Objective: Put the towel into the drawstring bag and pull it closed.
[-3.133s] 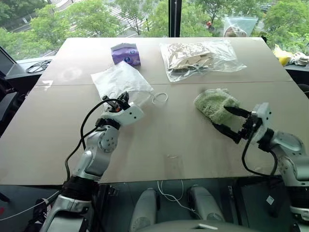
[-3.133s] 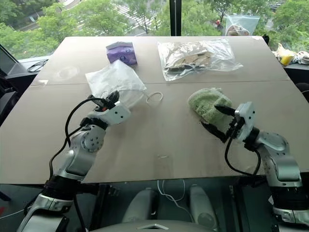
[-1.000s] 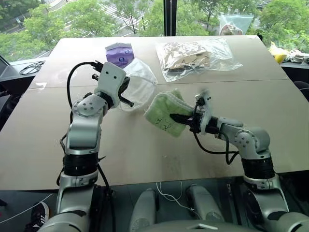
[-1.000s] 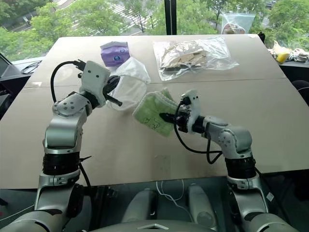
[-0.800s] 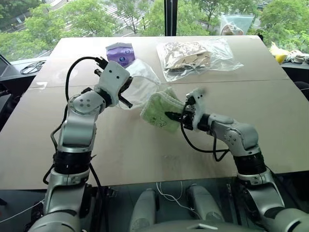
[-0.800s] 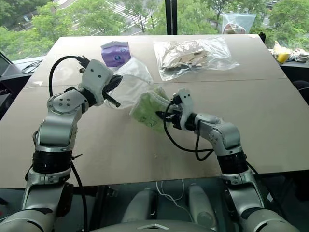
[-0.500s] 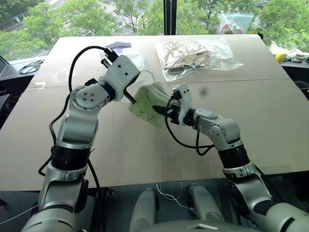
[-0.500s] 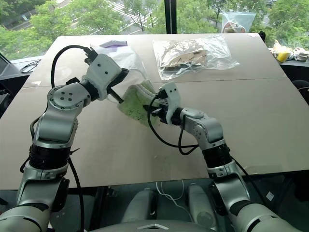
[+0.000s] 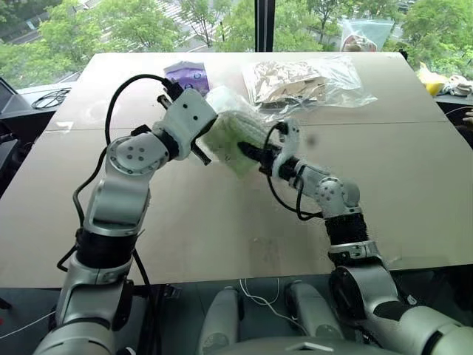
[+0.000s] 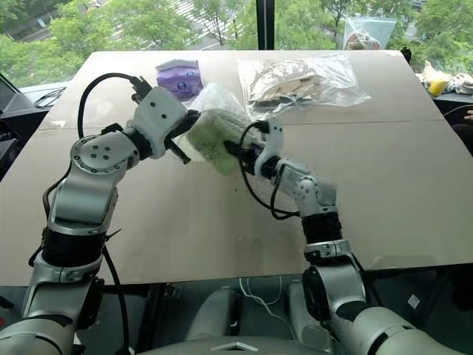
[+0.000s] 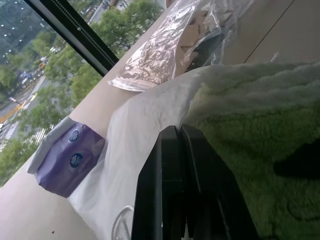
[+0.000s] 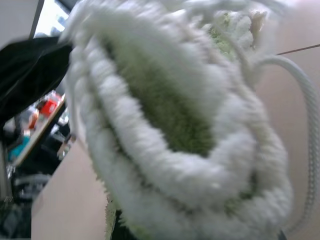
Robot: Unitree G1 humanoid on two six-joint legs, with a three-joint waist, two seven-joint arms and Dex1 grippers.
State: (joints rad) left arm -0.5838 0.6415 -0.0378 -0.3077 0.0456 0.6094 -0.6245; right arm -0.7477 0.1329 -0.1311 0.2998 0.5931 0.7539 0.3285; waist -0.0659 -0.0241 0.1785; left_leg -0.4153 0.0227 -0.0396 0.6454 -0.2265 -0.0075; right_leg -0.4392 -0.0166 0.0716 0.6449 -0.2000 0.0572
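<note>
Left gripper [image 9: 198, 151] is clamped tight on the rim of the bag [image 9: 222, 100], fingers [image 11: 172, 165] pressed together over the thin plastic, holding the mouth up off the table [image 9: 222, 229] and turned toward the other arm. That looks deliberate: a limp bag has no opening unless something lifts an edge of it. Right gripper [image 9: 251, 154] comes in from the opposite side, closed on the towel [image 9: 225, 137], black fingers sunk into the green pile, pushing the bundle nose-first at the raised mouth. The towel sits between the two grippers, clear of the table, its far end already against the milky plastic. From the left wrist view the film lies over its upper side, so I judge it partly inside, though how deep I cannot tell. A white cord [image 12: 305, 125] curls beside the towel in the right wrist view, slack, so the closing pull is not yet begun. Behind them the purple pack [image 9: 185, 74] and the clear bag [image 9: 310, 78] lie on the far half of the table, out of the way. The risk I see is the fluffy pile catching on the rim.
</note>
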